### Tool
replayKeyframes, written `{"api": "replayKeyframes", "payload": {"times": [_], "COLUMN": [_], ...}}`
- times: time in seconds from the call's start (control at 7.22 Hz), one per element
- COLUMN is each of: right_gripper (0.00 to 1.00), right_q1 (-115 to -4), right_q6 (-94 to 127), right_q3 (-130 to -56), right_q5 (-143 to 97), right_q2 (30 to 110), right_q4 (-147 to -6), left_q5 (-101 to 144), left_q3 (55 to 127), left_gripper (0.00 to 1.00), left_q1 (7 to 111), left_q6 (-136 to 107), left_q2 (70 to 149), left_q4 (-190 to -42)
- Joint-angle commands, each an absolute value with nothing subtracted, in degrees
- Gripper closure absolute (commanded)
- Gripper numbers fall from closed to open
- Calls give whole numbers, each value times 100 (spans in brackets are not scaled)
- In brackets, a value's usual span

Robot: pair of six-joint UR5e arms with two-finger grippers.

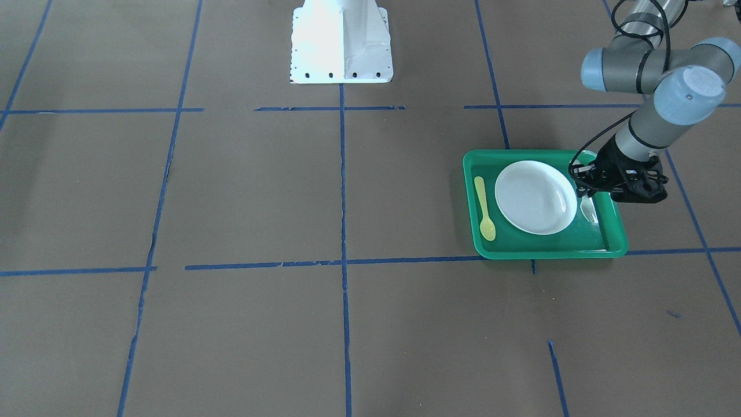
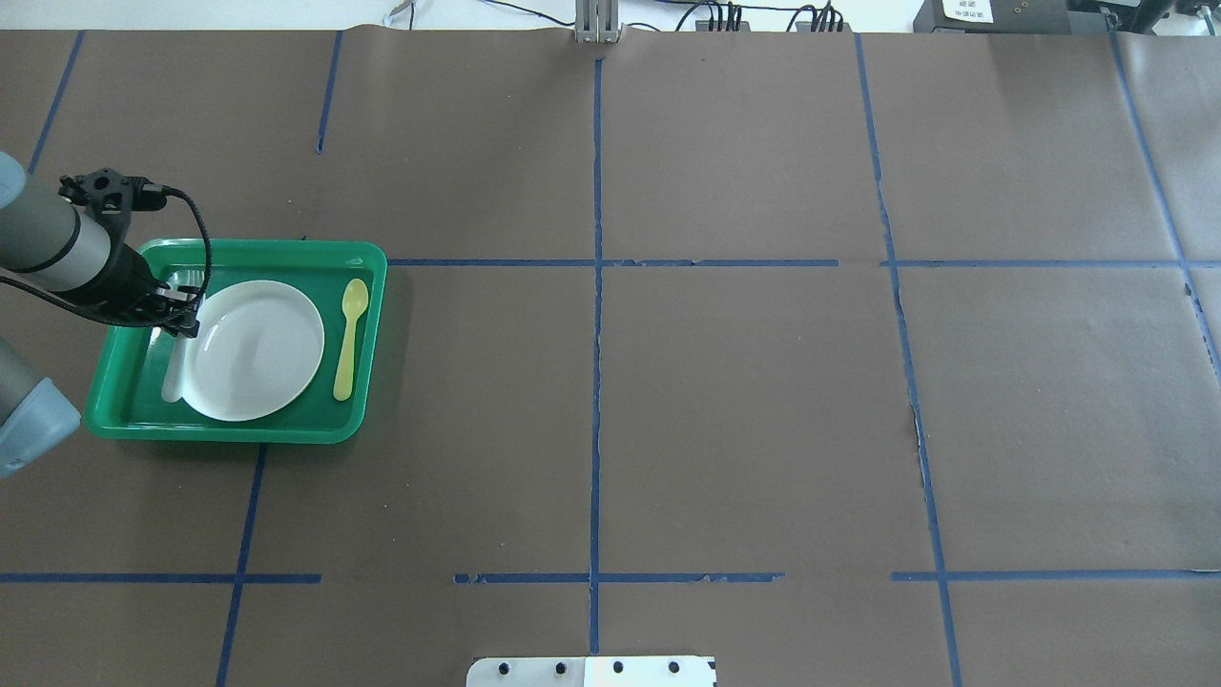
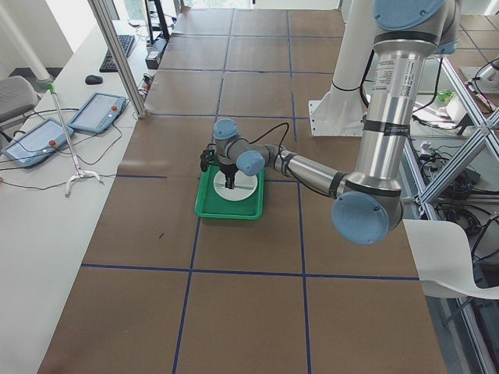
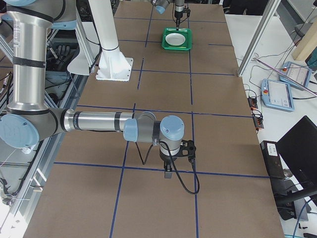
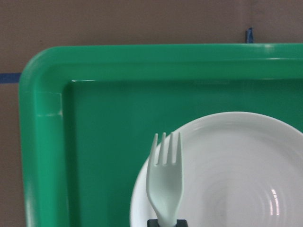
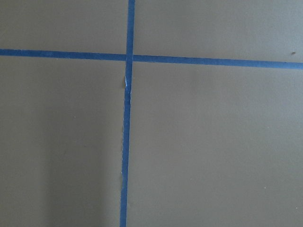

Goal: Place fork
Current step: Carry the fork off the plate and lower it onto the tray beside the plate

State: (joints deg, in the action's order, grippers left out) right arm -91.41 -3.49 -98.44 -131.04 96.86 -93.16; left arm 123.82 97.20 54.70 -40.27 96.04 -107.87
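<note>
The pale translucent fork [image 5: 164,177] is held at its neck by my left gripper [image 5: 165,222], tines pointing away from the robot. It hangs low over the green tray [image 5: 94,142], at the edge of the white plate [image 5: 246,170]. In the overhead view the left gripper [image 2: 179,315] is over the tray's left strip, and the fork's handle [image 2: 175,372] shows beside the plate [image 2: 253,348]. In the front-facing view the fork [image 1: 589,209] sticks out below the gripper [image 1: 586,194]. I cannot tell whether the fork touches the tray. My right gripper [image 4: 168,171] shows only in the exterior right view, so I cannot tell whether it is open or closed.
A yellow spoon [image 2: 349,336] lies in the tray [image 2: 229,431] on the plate's other side. The tray sits on brown paper marked with blue tape lines [image 2: 596,382]. The robot's white base [image 1: 341,40] stands at the table's middle edge.
</note>
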Motion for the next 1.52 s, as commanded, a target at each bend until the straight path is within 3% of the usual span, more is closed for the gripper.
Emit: {"api": "replayKeyframes", "payload": {"times": [0.0, 0.28, 1.38], "right_gripper": [0, 0, 0], "right_q1": [-9141, -9141, -9141], "right_q6": [-352, -352, -352], "right_q3": [-9844, -9844, -9844], "right_q5": [-13104, -13104, -13104], "right_q2": [9686, 9686, 9686], "right_q4": [-9316, -9316, -9316], "left_q5": [12384, 12384, 12384], "left_q3": [9424, 9054, 8754], "left_gripper": [100, 100, 100], "left_q1": [5590, 5581, 5590], "left_q6": [-3823, -3832, -4061], "left_q2": [9650, 9773, 10002], "left_q4": [-10828, -10863, -10881]}}
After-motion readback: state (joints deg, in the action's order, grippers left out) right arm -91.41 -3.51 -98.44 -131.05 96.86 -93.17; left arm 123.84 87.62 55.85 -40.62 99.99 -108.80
